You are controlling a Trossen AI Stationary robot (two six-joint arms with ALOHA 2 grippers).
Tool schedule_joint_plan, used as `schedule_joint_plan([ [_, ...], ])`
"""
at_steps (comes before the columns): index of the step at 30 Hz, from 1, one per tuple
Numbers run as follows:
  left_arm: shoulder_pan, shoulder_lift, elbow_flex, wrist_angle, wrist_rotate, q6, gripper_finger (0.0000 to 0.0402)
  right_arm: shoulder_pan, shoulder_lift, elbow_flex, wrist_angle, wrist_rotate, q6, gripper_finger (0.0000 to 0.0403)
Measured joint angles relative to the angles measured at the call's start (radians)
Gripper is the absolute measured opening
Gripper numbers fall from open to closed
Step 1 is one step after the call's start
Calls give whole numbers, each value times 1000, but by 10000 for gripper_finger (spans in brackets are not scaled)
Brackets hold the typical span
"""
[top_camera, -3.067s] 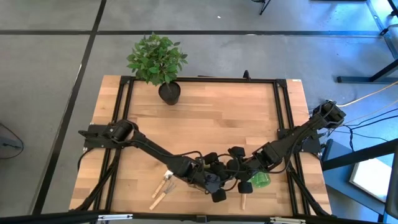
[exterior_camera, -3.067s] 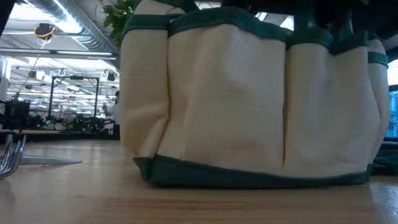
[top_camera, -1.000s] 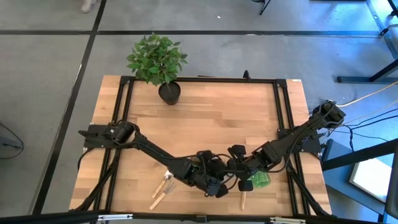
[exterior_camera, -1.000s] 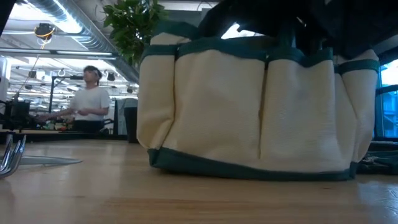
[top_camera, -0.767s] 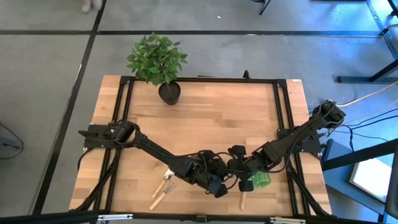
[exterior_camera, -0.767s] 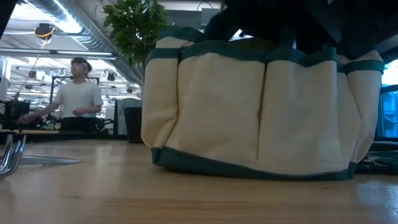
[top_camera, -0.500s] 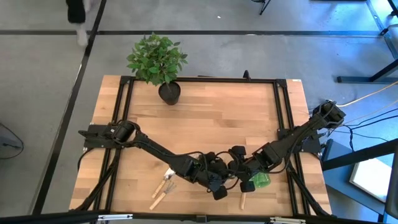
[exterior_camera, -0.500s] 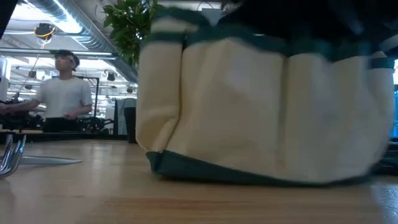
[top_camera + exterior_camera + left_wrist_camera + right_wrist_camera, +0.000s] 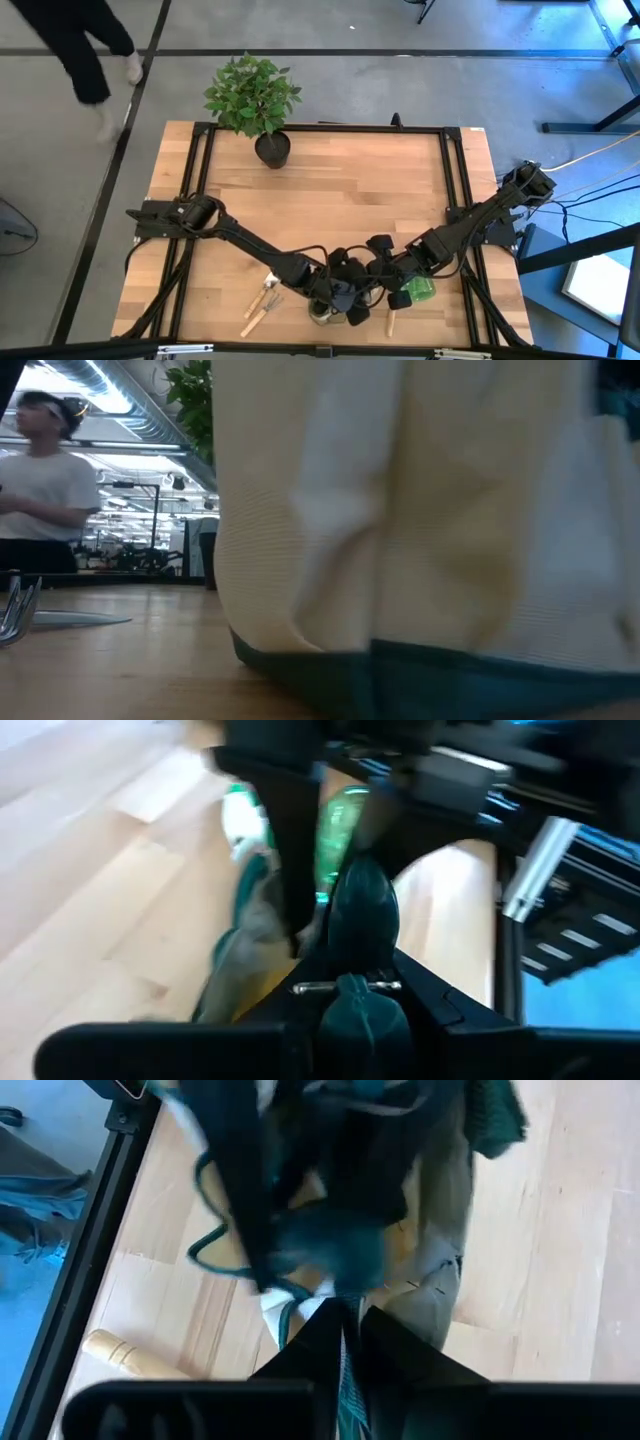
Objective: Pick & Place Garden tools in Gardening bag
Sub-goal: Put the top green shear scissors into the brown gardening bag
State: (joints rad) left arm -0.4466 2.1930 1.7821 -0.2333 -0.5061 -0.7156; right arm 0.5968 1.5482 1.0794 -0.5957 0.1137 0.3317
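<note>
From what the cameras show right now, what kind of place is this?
Probably a robotics lab or workshop. The wooden table stands in a black metal frame on a grey concrete floor with taped lines, a person passes behind it, and the low view shows ceiling ducts and more workstations beyond.

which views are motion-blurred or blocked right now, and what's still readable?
Low view: gardening bag fills most of the frame, its right side smeared; the tabletop at left reads clean. Left wrist view: heavily blurred, only a green spray bottle blob and the gripper fingers read. Right wrist view: bag fabric streaked, a wooden handle stays distinct. High view: sharp apart from a blurred person walking past.
</note>
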Motion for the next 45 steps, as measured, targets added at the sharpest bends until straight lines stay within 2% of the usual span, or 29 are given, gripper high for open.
schedule_joint_plan([
  [7,-13,-6,4,-136,-83,-121,62,0,0,0,1,-6,18,39],
  [11,-25,-6,4,-131,-119,-111,62,0,0,0,1,-6,19,39],
  [14,-39,-9,2,-89,-188,-19,62,0,0,0,0,-9,19,40],
  [16,-35,-13,2,-68,-198,0,62,0,0,0,0,-13,19,40],
  [24,6,-15,2,-52,-106,58,62,0,0,0,0,-13,19,40],
  [32,24,-9,2,-41,-68,93,62,0,0,0,0,-5,18,40],
  [39,36,16,2,31,21,161,62,2,0,0,-8,-7,17,40],
  [41,37,17,2,37,14,164,62,2,0,0,-12,-9,16,40],
  [45,30,3,0,68,-71,211,62,0,0,0,-25,-1,16,40],
])
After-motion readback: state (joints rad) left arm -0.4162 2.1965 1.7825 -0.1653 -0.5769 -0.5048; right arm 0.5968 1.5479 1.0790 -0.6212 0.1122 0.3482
